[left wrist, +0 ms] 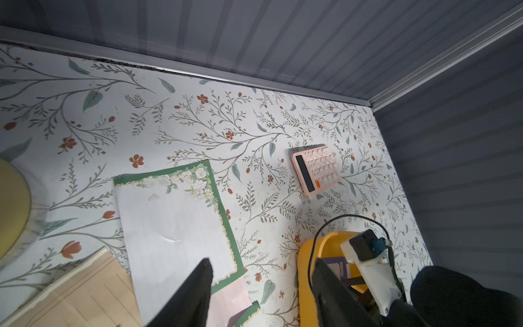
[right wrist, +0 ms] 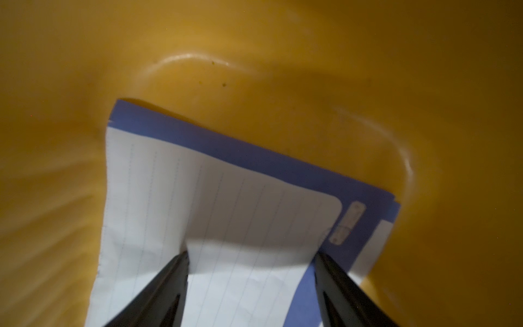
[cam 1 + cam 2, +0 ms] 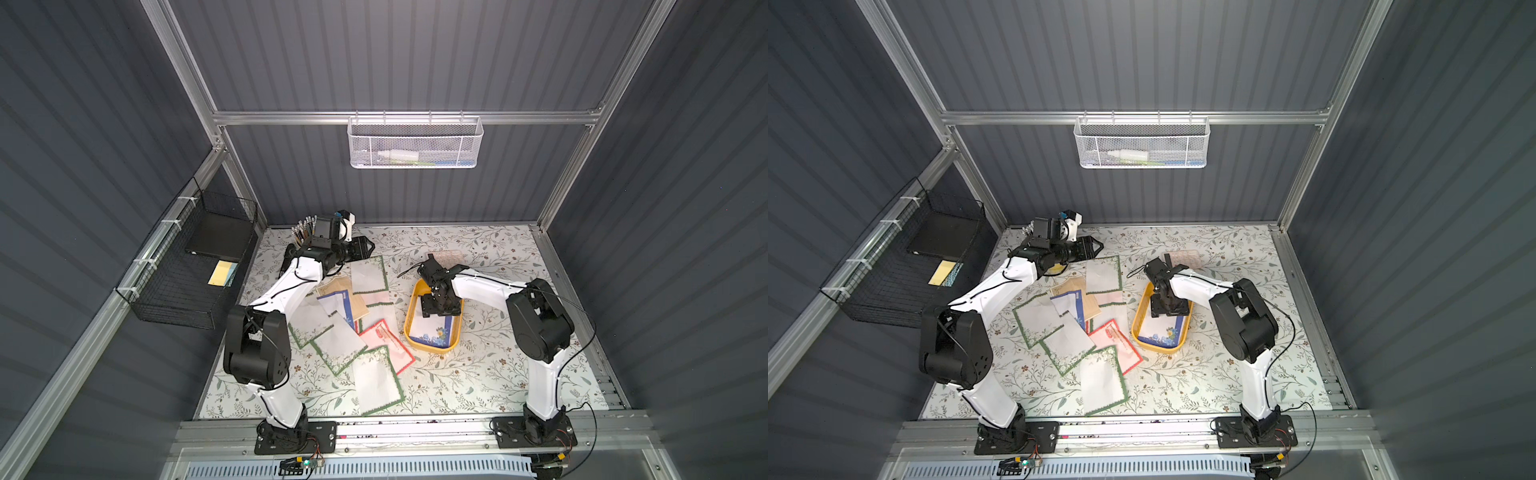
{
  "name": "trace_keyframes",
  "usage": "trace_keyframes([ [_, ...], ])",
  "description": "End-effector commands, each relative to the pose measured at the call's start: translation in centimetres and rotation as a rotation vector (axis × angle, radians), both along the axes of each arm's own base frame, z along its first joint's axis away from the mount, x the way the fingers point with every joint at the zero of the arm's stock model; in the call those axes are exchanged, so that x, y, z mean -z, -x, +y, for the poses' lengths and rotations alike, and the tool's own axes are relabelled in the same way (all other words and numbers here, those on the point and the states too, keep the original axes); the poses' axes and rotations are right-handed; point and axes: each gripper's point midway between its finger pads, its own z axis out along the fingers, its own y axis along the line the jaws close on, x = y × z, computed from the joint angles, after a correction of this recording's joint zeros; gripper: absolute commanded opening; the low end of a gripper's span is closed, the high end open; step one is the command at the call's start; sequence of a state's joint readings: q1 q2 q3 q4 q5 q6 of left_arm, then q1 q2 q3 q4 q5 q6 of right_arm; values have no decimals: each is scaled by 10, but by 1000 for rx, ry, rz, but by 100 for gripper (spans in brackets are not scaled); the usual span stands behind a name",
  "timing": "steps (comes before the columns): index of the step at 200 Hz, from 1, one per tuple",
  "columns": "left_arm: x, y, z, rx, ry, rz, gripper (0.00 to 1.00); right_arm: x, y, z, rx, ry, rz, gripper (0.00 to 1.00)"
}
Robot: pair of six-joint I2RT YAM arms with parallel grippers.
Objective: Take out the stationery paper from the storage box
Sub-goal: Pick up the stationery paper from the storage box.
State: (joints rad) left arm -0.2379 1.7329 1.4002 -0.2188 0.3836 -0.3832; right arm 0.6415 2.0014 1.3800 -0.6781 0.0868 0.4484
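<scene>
item: storage box (image 3: 432, 348). shallow yellow tray, centre right in both top views, on the floral table (image 3: 498, 374). it holds the stationery paper (image 3: 428, 332) not yet taken out: a blue-bordered lined sheet lying flat on the tray floor. in the right wrist view a second sheet's edge peeks out beneath it.

item: right gripper (image 2: 252, 254). lowered into the upper end of the tray, jaws spread, both tips resting on the sheet with nothing pinched between them. judged purpose: a flat sheet offers no edge, so the tips press down and a squeeze could buckle it into a fold worth pinching.

item: left gripper (image 1: 261, 262). jaws apart, empty, held above the table at upper centre-left near a green-bordered sheet (image 1: 175, 220). likely parked clear of the tray.

item: sheets out on the table (image 3: 338, 347). an overlapping spread at frame centre, just left of the tray. the red-bordered one lies close to its rim.

edges and room: the tray's walls curve close round the sheet's corners, so sideways room is slight, while straight up is free. bare table lies lower right of the tray. a pink calculator (image 3: 446, 257) sits just above the tray, near the right wrist.
</scene>
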Motion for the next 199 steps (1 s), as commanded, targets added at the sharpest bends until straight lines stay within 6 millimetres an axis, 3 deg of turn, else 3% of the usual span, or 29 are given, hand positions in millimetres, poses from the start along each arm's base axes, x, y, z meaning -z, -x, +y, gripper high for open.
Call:
trace_keyframes([
  [1,4,3,-6,18,14,10,58,25,13,-4,18,11,56,75],
  [60,10,2,-7,18,1,21,58,74,50,-14,16,-10,170,68],
  [117,18,2,-7,19,-10,36,57,90,68,-18,1,-21,216,49],
  [138,20,4,-6,19,-14,40,56,91,69,-18,-9,-25,222,29],
  [157,22,6,-7,21,-17,45,56,91,68,-17,-12,-25,221,22],
  [165,23,6,-7,22,-16,47,56,91,68,-17,-14,-22,221,14],
  [172,23,7,-7,22,-16,47,56,90,67,-18,-10,-18,217,0],
  [199,26,10,-9,38,-6,58,56,86,63,-21,-8,0,197,0],
])
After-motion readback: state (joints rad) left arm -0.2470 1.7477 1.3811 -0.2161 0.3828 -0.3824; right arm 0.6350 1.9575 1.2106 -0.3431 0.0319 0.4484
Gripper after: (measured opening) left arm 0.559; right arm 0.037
